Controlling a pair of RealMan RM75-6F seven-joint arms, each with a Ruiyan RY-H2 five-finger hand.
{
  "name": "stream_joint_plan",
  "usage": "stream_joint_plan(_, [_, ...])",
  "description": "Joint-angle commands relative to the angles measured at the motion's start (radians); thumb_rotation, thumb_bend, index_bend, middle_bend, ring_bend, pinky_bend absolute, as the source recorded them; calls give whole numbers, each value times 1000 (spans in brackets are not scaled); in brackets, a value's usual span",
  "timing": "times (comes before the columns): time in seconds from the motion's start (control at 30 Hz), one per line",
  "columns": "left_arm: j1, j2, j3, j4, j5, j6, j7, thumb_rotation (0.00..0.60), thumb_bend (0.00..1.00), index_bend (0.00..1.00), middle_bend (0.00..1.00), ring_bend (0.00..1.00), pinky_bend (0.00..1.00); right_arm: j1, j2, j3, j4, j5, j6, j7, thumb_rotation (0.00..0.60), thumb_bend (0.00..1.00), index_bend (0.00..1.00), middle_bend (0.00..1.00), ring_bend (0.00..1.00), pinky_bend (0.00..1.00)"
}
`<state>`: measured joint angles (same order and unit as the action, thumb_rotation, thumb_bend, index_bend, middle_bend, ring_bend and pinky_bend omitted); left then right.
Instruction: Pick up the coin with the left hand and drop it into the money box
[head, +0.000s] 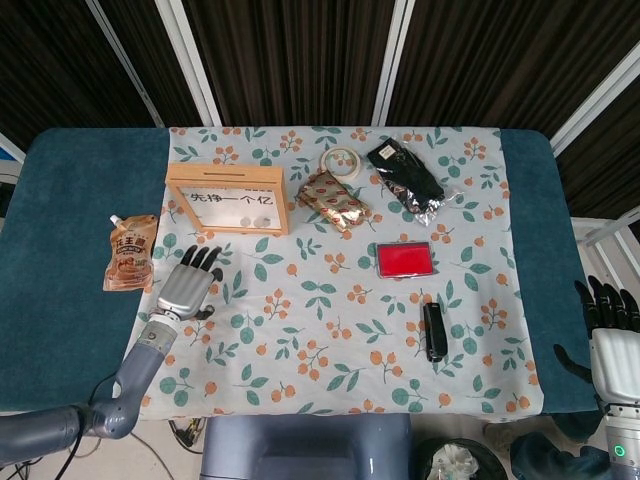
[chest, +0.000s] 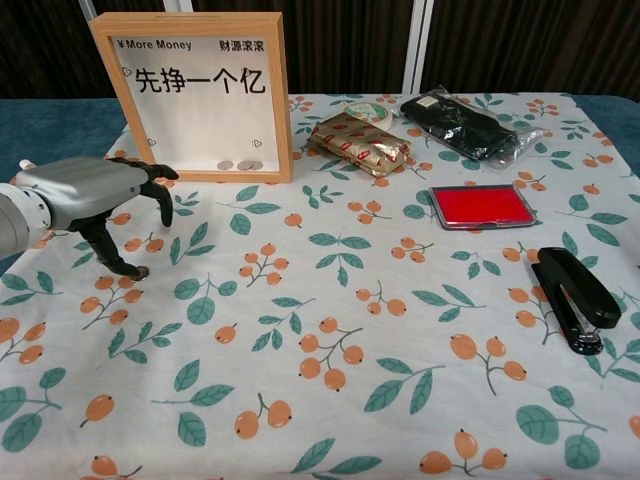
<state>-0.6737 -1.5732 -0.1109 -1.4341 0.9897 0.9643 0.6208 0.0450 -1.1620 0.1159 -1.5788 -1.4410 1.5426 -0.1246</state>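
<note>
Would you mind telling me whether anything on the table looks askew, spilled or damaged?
Nothing stands out. The money box stands upright with three coins inside, the stapler and red stamp pad lie flat, and the packets look intact. The left hand sits over the loose coin on the cloth.

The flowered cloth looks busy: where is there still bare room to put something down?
Bare cloth fills the middle and near side, between the left hand and the stapler. The far edge is crowded: money box, gold packet, black bag, red pad.

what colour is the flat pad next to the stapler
Bright red, in a clear case: the ink pad, clearest in the chest view, behind the black stapler.
</note>
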Motion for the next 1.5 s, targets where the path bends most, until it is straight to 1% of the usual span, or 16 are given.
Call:
stream_joint_plan(0.03, [-1,-3,4,2,-2,4,1,600,114,380,0,0,0,0,0,1,0,1,0,0,600,302,0,0,0,0])
stream_joint_plan(0.83, [-12,-16,24,21,-18,5,10,600,114,386,0,0,0,0,-3,3,-1,8,-1,-5,600,302,0,0,0,0])
stream_joint_plan(0.93, [-13,-17,28,22,-16,4,10,600,115,398,0,0,0,-1,-3,3,-2,7,1,-5,600,302,0,0,0,0])
stream_joint_plan(1.13, [-12,-10,46,17,-4,-3,8,600,138,456,0,0,0,-1,-1,2,-5,8,-2,-7,600,301,0,0,0,0])
stream_joint_plan(1.5, [-14,-12,58,13,7,-1,8,600,139,469,0,0,0,-1,0,2,-6,11,-3,-12,600,302,0,0,0,0])
